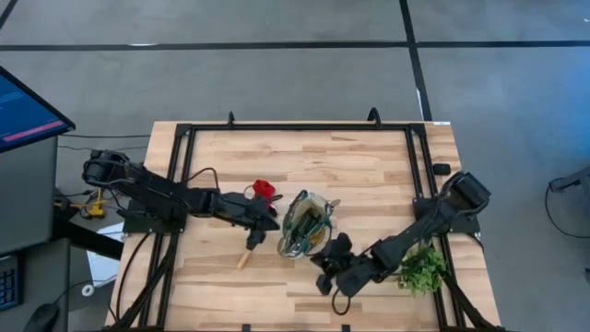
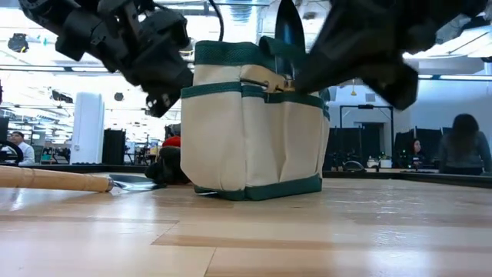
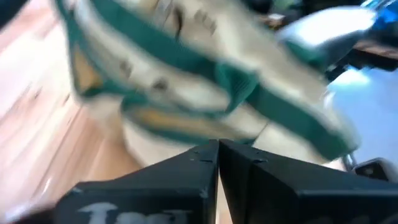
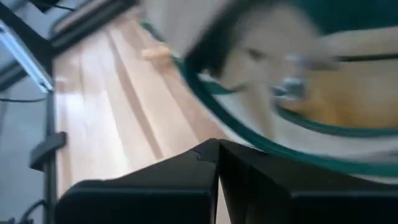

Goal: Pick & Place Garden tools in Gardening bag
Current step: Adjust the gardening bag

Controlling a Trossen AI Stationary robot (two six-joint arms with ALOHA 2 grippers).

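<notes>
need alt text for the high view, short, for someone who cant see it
Overhead view of a wooden table with a tan gardening bag with green trim at its centre. The left gripper is shut beside the bag, and the right gripper is shut on its other side. A wooden-handled tool and a small red item lie near the left arm, a green plant sprig by the right.

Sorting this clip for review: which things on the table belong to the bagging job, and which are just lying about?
Job:
- tan fabric gardening bag with green trim
- wooden-handled tool on the table
- small red item
- metal trowel blade sticking out of the bag

Lying about:
- leafy green plant sprig
- small black block
</notes>
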